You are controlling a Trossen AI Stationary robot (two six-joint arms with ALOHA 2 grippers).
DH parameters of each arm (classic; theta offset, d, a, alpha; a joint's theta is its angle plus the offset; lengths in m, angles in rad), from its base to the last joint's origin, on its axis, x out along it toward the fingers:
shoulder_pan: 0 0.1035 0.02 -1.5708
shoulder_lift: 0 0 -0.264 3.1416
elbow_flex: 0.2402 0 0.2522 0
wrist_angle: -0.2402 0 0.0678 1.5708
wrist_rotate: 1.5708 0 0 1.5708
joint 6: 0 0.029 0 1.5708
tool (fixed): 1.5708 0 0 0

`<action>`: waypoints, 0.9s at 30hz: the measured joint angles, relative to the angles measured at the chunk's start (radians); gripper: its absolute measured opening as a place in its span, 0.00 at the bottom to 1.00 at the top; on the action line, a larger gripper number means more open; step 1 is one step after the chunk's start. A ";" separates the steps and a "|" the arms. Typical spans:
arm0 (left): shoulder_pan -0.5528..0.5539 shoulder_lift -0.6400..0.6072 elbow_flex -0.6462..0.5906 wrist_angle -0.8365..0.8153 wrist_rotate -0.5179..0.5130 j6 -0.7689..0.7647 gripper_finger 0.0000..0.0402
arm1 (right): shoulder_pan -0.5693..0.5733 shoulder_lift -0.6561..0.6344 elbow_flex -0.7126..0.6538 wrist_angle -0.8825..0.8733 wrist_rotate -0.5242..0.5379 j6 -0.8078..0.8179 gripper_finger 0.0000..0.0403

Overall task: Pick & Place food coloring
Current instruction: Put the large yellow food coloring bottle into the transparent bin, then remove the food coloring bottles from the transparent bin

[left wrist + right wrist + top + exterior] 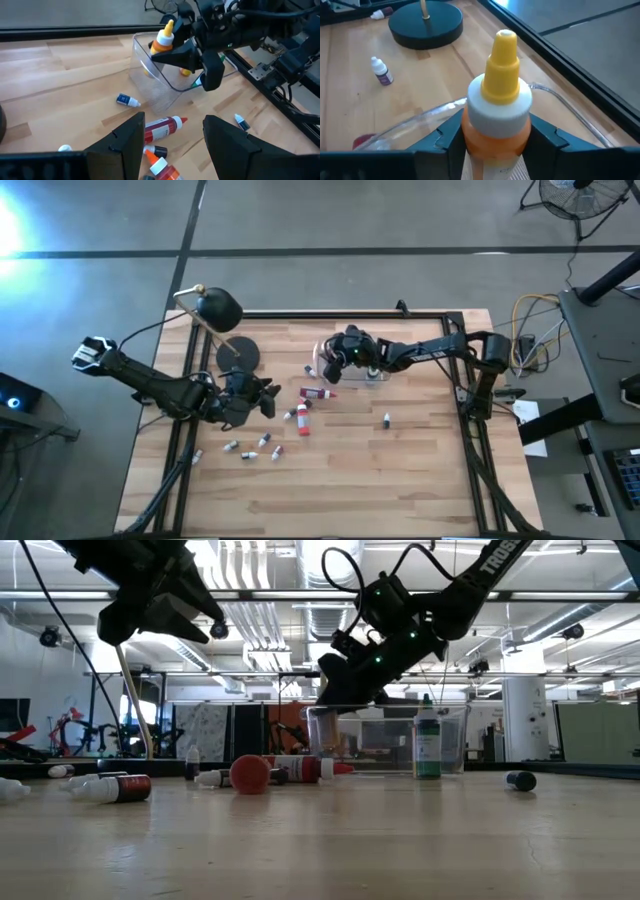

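- Wood-plank table (400, 470), open workshop behind.
- Right gripper (496, 131) over clear rectangular plastic tub (150, 75), pinching orange dropper bottle w/ yellow cap (497, 102).
- Left gripper (172, 145) spread, hovering nr red-label bottle (162, 128) lying on table.
- Advise: lower bottle inside tub walls, then release fully; avoid rim.

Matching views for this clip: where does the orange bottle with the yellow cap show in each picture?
High view: hidden under the right gripper, not visible.
Low view: cannot tell; the gripper blocks it above the clear tub.
Left wrist view: orange bottle between the right gripper's fingers, over the tub's rim.
Right wrist view: centre, between the fingers.
Shared landmark: the clear tub.
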 joint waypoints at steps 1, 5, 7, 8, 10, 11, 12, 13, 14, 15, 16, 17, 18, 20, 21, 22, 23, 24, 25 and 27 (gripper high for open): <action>0.000 0.000 0.000 0.000 0.000 0.000 0.43 | -0.001 0.000 0.000 -0.002 0.000 -0.002 0.39; 0.000 0.000 0.000 0.000 -0.004 0.000 0.43 | -0.004 0.000 -0.001 -0.006 0.000 -0.008 0.44; 0.000 0.000 0.000 -0.001 -0.007 0.004 0.43 | -0.005 0.002 -0.001 -0.010 0.000 -0.008 0.45; 0.000 0.000 0.000 -0.001 -0.008 0.007 0.43 | -0.006 0.003 -0.001 -0.019 0.000 -0.008 0.46; 0.000 0.000 0.000 -0.001 -0.009 0.011 0.43 | -0.007 0.003 -0.002 -0.030 0.000 -0.008 0.47; 0.000 0.000 0.000 -0.001 -0.010 0.011 0.43 | -0.008 0.003 -0.002 -0.032 0.000 -0.008 0.47; 0.000 0.000 0.000 -0.001 -0.010 0.011 0.43 | -0.008 0.003 -0.002 -0.033 0.000 -0.008 0.47; 0.000 0.000 0.000 -0.001 -0.010 0.011 0.43 | -0.009 0.003 -0.002 -0.033 0.000 -0.009 0.47; 0.001 0.000 0.000 -0.002 -0.010 0.011 0.43 | -0.010 0.003 -0.002 -0.033 0.000 -0.011 0.47; 0.001 0.000 0.000 -0.002 -0.010 0.011 0.43 | -0.010 0.003 -0.002 -0.033 0.000 -0.012 0.47; 0.001 0.000 0.000 -0.002 -0.011 0.011 0.43 | -0.011 0.003 -0.002 -0.033 0.000 -0.013 0.47; 0.002 0.000 0.000 -0.002 -0.011 0.011 0.43 | -0.011 0.003 -0.002 -0.033 0.001 -0.013 0.47; 0.002 0.000 0.000 -0.003 -0.011 0.011 0.43 | -0.011 0.003 -0.002 -0.033 0.001 -0.015 0.48; 0.002 0.000 0.000 -0.003 -0.011 0.012 0.43 | -0.011 0.000 -0.002 -0.042 -0.001 -0.022 0.48; 0.002 0.000 0.000 -0.003 -0.011 0.012 0.43 | -0.011 -0.007 -0.002 -0.073 -0.003 -0.042 0.48; 0.002 0.000 0.000 -0.004 -0.011 0.012 0.43 | -0.011 -0.018 0.008 -0.134 -0.011 -0.069 0.48; 0.002 0.000 0.000 -0.004 -0.011 0.012 0.43 | -0.015 -0.032 0.034 -0.232 -0.025 -0.103 0.48; 0.002 0.000 0.000 -0.004 -0.011 0.011 0.43 | -0.021 -0.042 0.066 -0.348 -0.041 -0.123 0.48; 0.002 0.000 0.000 -0.005 -0.011 0.011 0.43 | -0.030 -0.044 0.105 -0.466 -0.061 -0.123 0.48; 0.003 0.000 0.000 -0.005 -0.011 0.012 0.43 | -0.051 -0.039 0.182 -0.672 -0.079 -0.084 0.48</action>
